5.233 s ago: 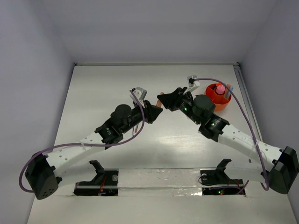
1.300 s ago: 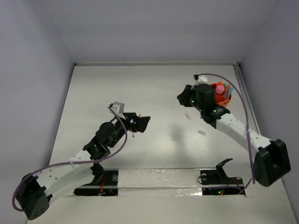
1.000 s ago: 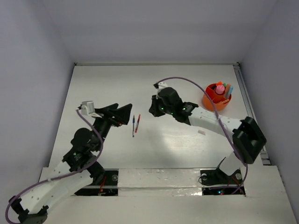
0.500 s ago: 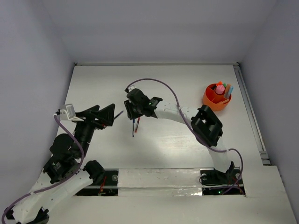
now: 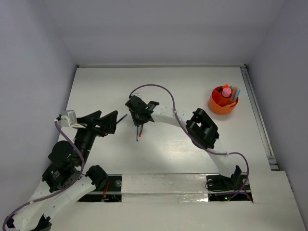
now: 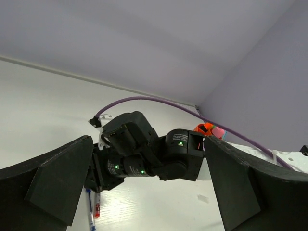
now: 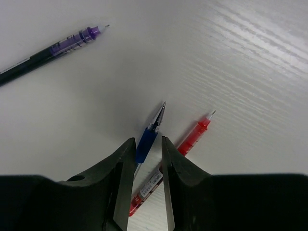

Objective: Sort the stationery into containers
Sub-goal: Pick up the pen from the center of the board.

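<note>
Centre-left of the table (image 5: pixel 168 86), the right gripper (image 7: pixel 148 139) points down over two thin pens lying side by side; wrist view shows its fingers (image 7: pixel 122 166) straddling the blue pen (image 7: pixel 156 120), which lies flat on the table with its tip poking out past the fingertips; the jaws are only narrowly parted, with a sliver of gap on the side facing the red pen, so the blue pen is not clamped; the red pen (image 7: pixel 192 134) sits just beside it, roughly parallel, its rear end running under the other finger; a dark pen with a purple tip (image 7: pixel 48 50) lies well apart from both, toward the upper left of that view; from the top camera the right arm reaches across from its base to this spot, a purple cable looping above it, and the pens' lower ends show just below the gripper; the left gripper (image 5: pixel 107 120) is raised off the table to the left of the pens, fingers spread fully, nothing between them; its wrist camera looks between its own fingers at the right arm's wrist, with the blue and red pens visible low in that view; the orange holder (image 5: pixel 219 107) stands far off at the right side of the table, upright, with a pink piece (image 5: pixel 225 90) and a light blue marker (image 5: pixel 235 92) standing in its compartments.
</note>
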`<move>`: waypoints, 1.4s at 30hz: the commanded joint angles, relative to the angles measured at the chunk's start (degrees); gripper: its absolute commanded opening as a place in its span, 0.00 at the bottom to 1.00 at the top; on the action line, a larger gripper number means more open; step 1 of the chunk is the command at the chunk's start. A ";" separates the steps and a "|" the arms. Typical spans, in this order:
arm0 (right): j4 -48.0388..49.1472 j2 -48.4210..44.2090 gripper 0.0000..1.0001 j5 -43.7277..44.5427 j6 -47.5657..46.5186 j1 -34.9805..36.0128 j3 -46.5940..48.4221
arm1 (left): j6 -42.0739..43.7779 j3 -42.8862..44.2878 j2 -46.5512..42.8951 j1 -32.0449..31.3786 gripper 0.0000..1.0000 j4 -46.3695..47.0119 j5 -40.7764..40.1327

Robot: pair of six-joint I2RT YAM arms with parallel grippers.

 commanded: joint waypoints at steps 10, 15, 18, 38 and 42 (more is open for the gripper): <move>-0.44 2.99 0.26 1.37 4.72 2.21 1.19 | 0.35 0.37 -1.14 -0.25 0.99 1.53 3.10; -1.67 4.66 0.20 3.05 5.25 2.21 1.98 | -1.14 0.37 -1.22 -0.25 0.99 0.83 1.35; -0.10 4.22 0.06 2.79 6.30 2.21 0.76 | -2.45 0.37 -1.40 -0.25 0.99 0.39 -0.93; 39.09 -44.62 0.00 0.76 6.57 -2.09 -46.13 | -14.76 -18.33 8.61 -0.25 0.98 18.12 19.27; 44.64 -54.47 0.00 0.68 6.83 -3.76 -55.83 | -15.91 -23.45 12.74 -0.25 0.47 30.76 23.40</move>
